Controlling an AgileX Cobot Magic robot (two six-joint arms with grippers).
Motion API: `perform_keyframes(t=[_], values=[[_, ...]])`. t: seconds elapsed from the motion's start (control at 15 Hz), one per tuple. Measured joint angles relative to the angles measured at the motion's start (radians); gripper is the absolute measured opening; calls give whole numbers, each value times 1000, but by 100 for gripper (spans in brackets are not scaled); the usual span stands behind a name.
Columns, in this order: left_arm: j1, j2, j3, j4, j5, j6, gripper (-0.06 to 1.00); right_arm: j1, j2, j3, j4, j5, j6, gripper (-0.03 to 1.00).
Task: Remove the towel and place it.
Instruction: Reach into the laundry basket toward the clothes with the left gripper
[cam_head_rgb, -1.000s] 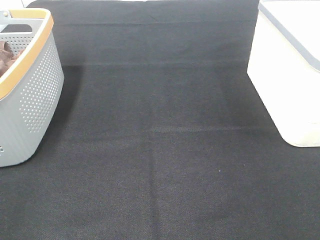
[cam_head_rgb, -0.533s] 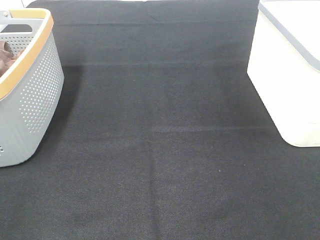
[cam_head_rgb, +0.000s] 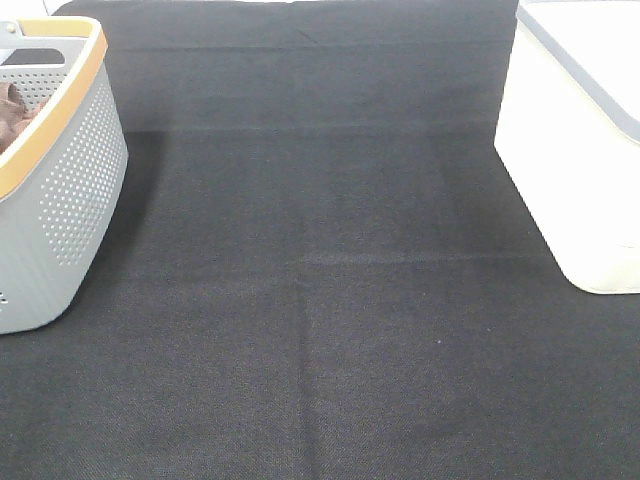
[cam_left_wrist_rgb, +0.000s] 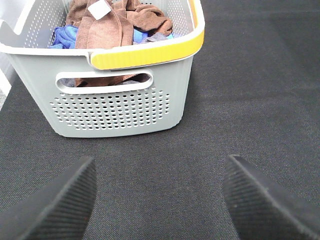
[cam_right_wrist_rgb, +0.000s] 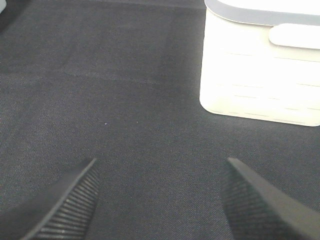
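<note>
The reddish-brown towel (cam_left_wrist_rgb: 112, 22) with a small white tag lies crumpled on top of other cloths in a grey perforated basket (cam_left_wrist_rgb: 120, 107) with a yellow rim. In the exterior high view only a bit of the towel (cam_head_rgb: 12, 108) shows inside the basket (cam_head_rgb: 70, 190) at the far left. My left gripper (cam_left_wrist_rgb: 157, 200) is open and empty, high over the black mat, in front of the basket and apart from it. My right gripper (cam_right_wrist_rgb: 157, 200) is open and empty over the mat, short of the white box. Neither gripper shows in the exterior high view.
A white lidded box (cam_head_rgb: 580, 150) stands at the right edge of the black mat (cam_head_rgb: 320, 300); it also shows in the right wrist view (cam_right_wrist_rgb: 260, 65). Blue cloths (cam_left_wrist_rgb: 65, 36) lie under the towel in the basket.
</note>
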Motion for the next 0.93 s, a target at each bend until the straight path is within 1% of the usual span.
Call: perform_keyframes(t=[0.93], values=[[0, 0, 0, 0, 0, 0, 69, 0, 0, 0, 0, 0, 0, 66]])
